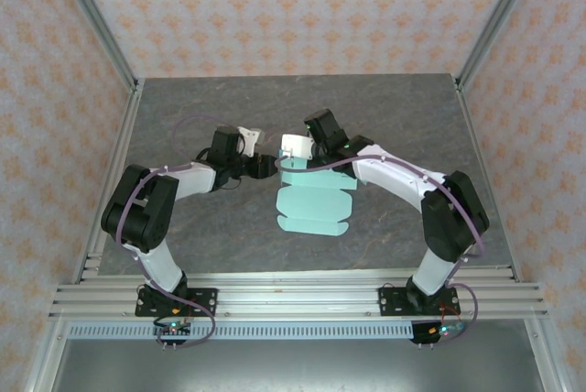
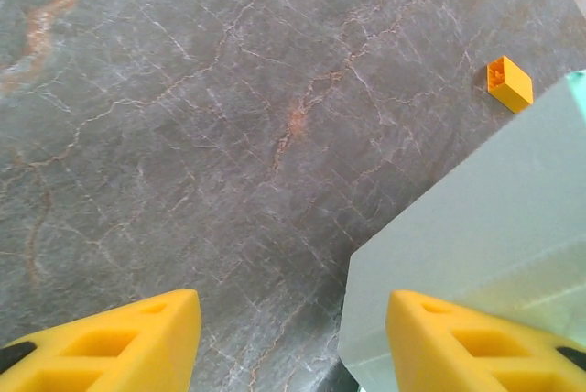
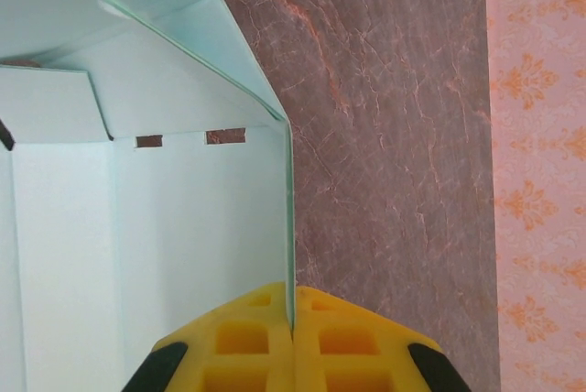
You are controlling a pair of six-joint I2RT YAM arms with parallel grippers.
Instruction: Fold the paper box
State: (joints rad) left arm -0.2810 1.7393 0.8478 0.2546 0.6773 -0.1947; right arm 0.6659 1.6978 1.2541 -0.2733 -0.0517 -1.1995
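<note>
Our right jaws are clenched on a raised edge of the paper box (image 3: 183,227), and the sheet spreads out to one side of them. Our left jaws are part open, released, with the mint card just beside one finger (image 2: 476,346). A small orange piece (image 2: 509,82) sits ahead on the table (image 2: 183,136).

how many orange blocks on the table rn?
1. The orange block lies on the table in the left wrist view, just off the paper box edge, not touching. Others could be hidden under the box.

A small orange block (image 2: 509,83) lies on the grey veined tabletop (image 1: 201,108), walled by orange-patterned paper (image 1: 275,7).
</note>
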